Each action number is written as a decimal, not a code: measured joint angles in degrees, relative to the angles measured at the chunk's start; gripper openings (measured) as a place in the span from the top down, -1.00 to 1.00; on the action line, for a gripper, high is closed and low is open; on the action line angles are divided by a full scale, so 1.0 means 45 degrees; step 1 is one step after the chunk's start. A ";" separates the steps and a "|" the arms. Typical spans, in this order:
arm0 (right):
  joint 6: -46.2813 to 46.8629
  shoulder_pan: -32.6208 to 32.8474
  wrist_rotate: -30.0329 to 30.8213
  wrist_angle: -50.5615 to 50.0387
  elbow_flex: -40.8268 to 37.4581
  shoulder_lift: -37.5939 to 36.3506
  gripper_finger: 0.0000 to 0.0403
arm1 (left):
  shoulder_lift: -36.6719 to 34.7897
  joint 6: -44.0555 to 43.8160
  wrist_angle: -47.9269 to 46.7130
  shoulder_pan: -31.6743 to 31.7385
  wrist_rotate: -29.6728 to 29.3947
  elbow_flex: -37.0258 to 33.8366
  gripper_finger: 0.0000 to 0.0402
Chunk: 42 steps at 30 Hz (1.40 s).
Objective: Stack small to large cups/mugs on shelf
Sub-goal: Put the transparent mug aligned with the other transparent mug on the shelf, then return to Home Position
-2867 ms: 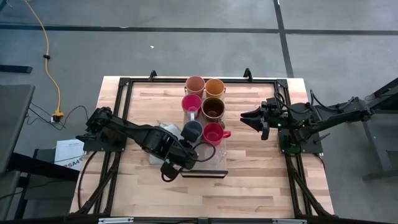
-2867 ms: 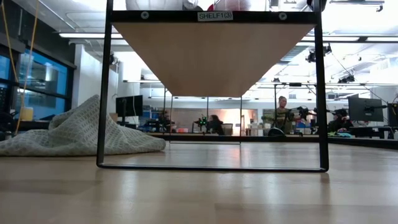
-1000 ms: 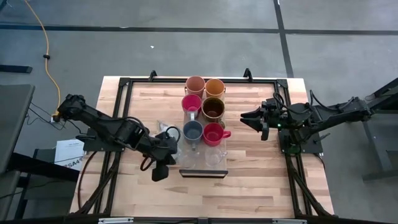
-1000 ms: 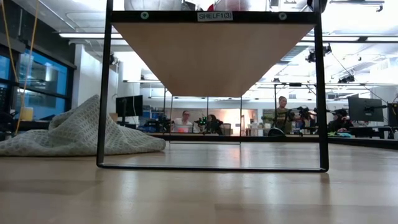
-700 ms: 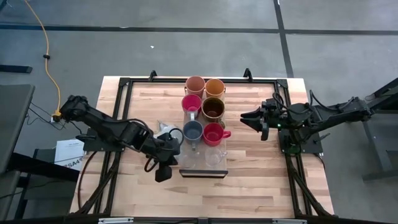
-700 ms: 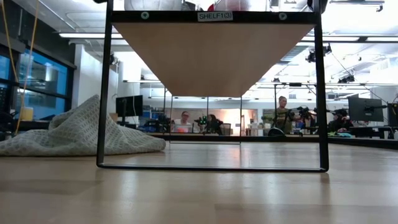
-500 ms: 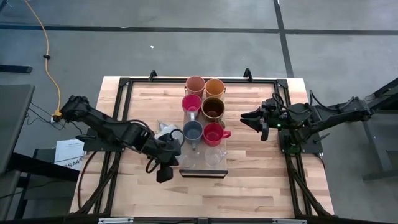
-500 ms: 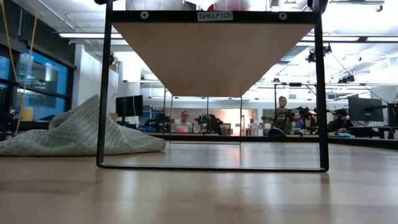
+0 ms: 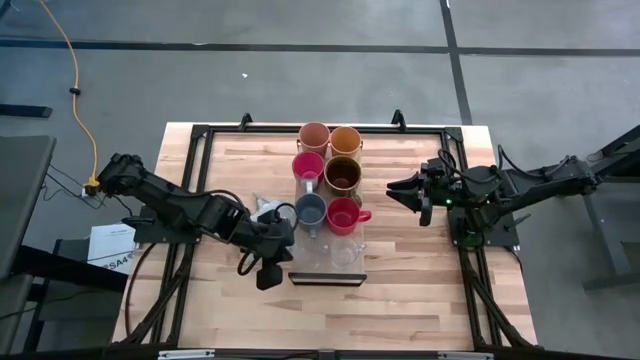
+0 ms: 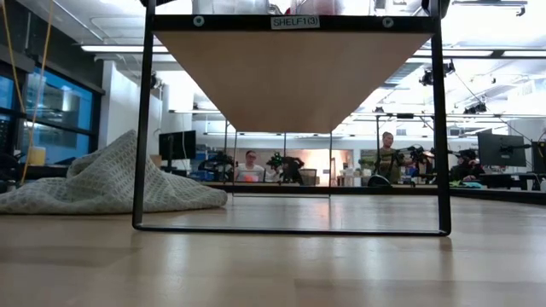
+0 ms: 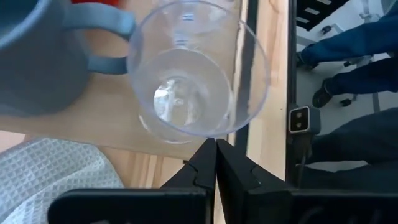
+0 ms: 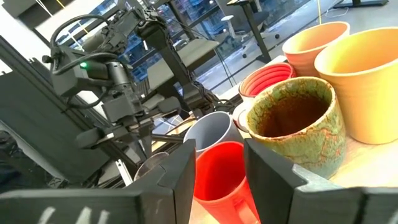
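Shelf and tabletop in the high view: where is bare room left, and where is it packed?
The shelf is packed: cups in pairs nearly end to end. On the tabletop, bare strips lie along the near edge and between the shelf and the waiting, open right gripper. The left side is crowded: the shut left gripper and a grey cloth press against the shelf.

Two dark jointed arms, looping black cables, black wedge-fingered left hand (image 11: 216, 163).

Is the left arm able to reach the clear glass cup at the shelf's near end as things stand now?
Probably yes. The left end effector, fingers shut, hangs just beside the clear glass cup, with nothing between them. It would need to open first; the blue-grey mug stands close alongside.
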 joint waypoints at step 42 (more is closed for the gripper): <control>-0.0763 -0.2597 -0.1919 0.2144 0.0000 0.0002 1.00 | -1.3541 0.2421 1.0485 0.4887 0.0107 -0.9358 1.00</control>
